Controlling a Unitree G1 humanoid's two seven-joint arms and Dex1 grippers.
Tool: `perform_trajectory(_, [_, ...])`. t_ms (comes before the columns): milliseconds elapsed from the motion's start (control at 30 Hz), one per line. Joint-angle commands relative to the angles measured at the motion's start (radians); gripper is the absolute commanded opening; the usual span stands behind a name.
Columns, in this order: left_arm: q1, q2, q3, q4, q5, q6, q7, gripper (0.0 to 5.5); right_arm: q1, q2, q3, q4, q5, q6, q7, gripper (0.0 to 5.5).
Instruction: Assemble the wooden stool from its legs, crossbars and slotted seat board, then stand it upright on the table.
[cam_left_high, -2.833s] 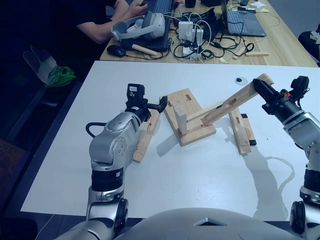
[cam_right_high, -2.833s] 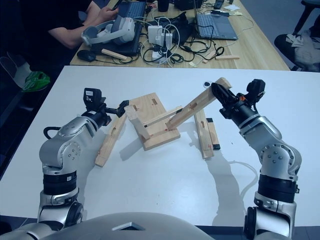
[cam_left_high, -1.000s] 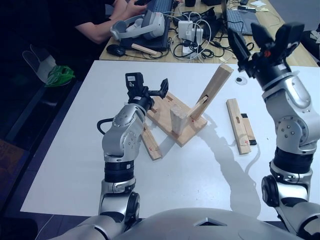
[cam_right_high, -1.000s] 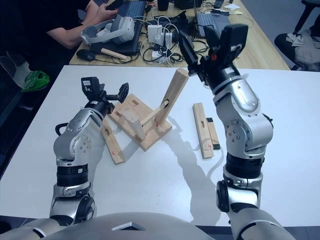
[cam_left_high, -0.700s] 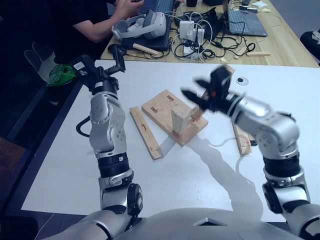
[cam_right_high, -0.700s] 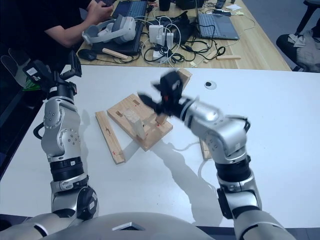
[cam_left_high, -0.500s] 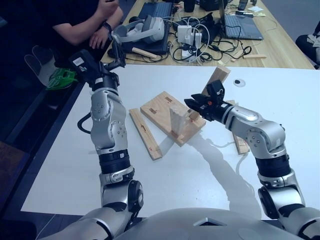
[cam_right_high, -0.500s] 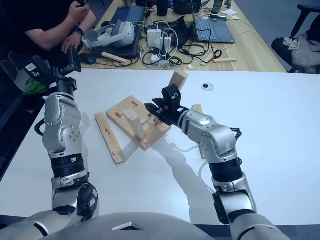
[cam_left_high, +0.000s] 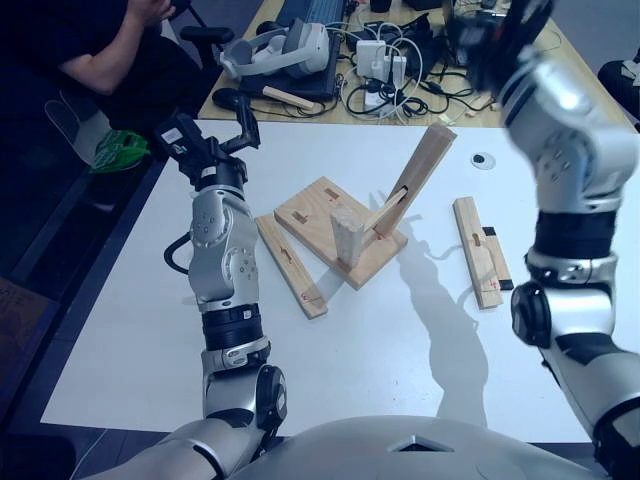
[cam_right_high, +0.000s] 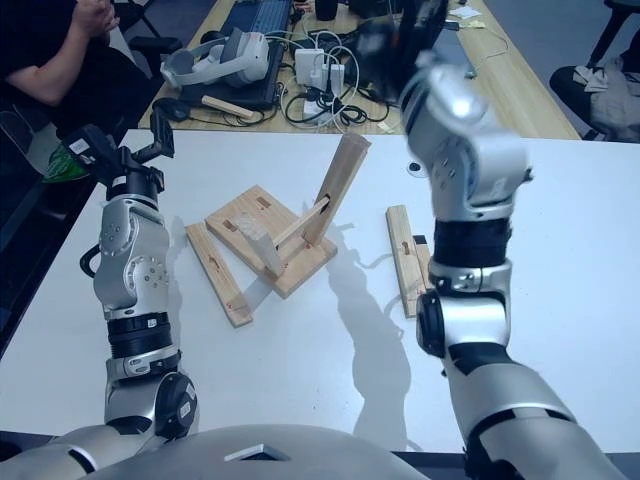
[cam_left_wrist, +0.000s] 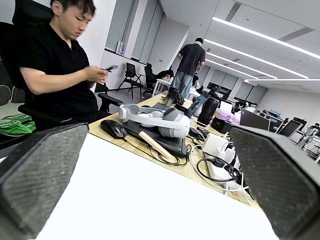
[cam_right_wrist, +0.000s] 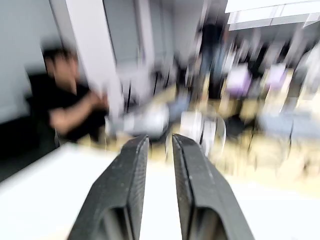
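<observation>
The seat board (cam_left_high: 318, 212) lies flat near the middle of the white bench (cam_left_high: 140, 330), turned corner-on to the robot, with its slots facing up. A short leg (cam_left_high: 345, 238) stands upright in the half of the board nearer the robot. From the board's 2 o'clock edge a longer leg (cam_left_high: 422, 165) rises at a slant, its top leaning away toward 1 o'clock. A crossbar (cam_left_high: 384, 214) joins this leg low down to the parts on the board. At 9 o'clock from the board, just beside its edge, a loose leg (cam_left_high: 290, 265) lies flat on the bench. At 3 o'clock, well apart from the board, another loose piece (cam_left_high: 477, 250) also lies flat, with a short wooden bar with black ends touching its outer side.

The left hand (cam_left_high: 212, 138) is raised over the bench's 10 o'clock corner, its fingers (cam_left_wrist: 42, 175) spread wide with nothing between them. The right hand (cam_right_wrist: 157, 142) is held high at about 1 o'clock, above the cluttered wooden bench behind (cam_left_high: 560, 100). Its fingers (cam_right_wrist: 125, 185) are drawn close, leaving only a thin slit, and they grip nothing. A headset (cam_left_high: 275, 52) and cables (cam_left_high: 385, 85) lie on that rear bench.
</observation>
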Motion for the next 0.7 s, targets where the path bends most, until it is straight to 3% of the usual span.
perform_trajectory(33, [0.005,0.005,-0.005,0.002,0.004,0.000,-0.003,5.19,0.118,-0.023,0.111,-0.024,-0.064,0.046,0.045,0.88])
perform_trajectory(267, [0.006,0.003,-0.007,0.013,0.004,-0.004,-0.004,5.19,0.009,0.030,0.003,-0.021,-0.133,-0.257,-0.002,0.88])
perform_trajectory(400, [0.010,0.004,-0.006,0.018,0.006,-0.008,-0.004,5.19,-0.049,0.060,0.017,-0.142,-0.115,-0.407,0.074,0.88])
perform_trajectory(600, [-0.010,0.015,0.032,0.058,-0.001,-0.058,0.009,5.19,-0.049,0.159,0.055,-0.364,0.385,-0.020,0.292,0.88])
perform_trajectory(700, [-0.053,0.047,0.085,0.136,-0.008,-0.105,0.019,5.19,-0.054,0.223,0.046,-0.338,0.703,0.174,0.359,0.88])
